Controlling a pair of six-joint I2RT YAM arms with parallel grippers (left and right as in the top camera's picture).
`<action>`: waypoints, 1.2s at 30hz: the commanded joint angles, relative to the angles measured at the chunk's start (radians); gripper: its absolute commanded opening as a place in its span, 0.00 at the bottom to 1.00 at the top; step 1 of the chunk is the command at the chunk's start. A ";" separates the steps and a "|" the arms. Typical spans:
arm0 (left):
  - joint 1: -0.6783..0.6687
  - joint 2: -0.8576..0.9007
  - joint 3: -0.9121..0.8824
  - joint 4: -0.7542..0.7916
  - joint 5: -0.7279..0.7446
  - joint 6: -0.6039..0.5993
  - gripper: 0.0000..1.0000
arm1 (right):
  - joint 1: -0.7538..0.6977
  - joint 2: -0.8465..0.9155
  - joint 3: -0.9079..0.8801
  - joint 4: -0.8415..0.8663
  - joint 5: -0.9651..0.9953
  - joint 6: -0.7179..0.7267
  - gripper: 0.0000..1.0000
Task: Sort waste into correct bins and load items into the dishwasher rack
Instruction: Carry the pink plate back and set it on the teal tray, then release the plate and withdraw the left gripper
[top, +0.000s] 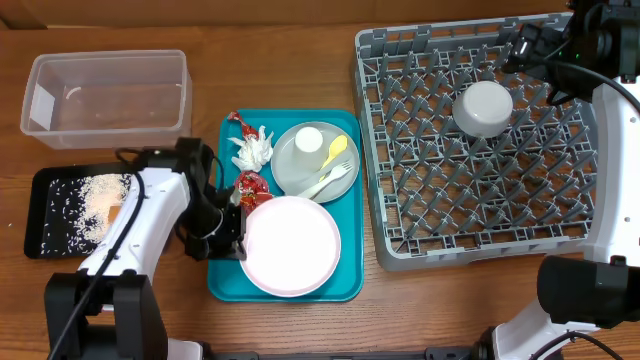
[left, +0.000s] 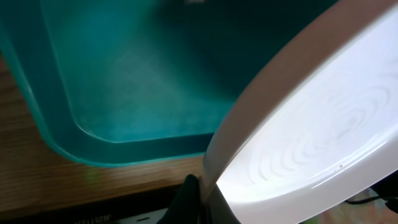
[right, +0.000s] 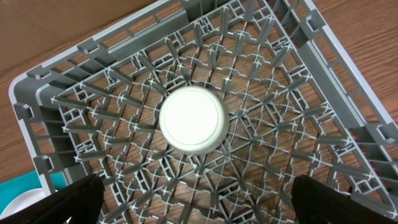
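Left gripper (top: 230, 233) clamped on the rim of the white plate (top: 292, 246), which stretches ahead of it over the teal tray (top: 350, 270); lift level, clear of the red wrapper (top: 252, 186) just beside it; right gripper (right: 199, 208) spread wide above the white bowl (right: 191, 119).

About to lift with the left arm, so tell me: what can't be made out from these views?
The red wrapper: overhead, partly behind the left arm.
The orange food cube on the black tray: overhead, arm overlaps it, too small for shape.
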 joint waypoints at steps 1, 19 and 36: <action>-0.005 -0.017 -0.072 0.051 0.027 -0.005 0.04 | 0.001 -0.013 0.005 0.002 0.007 -0.002 1.00; -0.005 -0.017 -0.145 0.268 0.042 -0.040 0.36 | 0.001 -0.013 0.005 0.002 0.007 -0.002 1.00; -0.018 -0.254 0.208 -0.002 0.114 0.023 0.37 | 0.001 -0.013 0.005 0.002 0.007 -0.002 1.00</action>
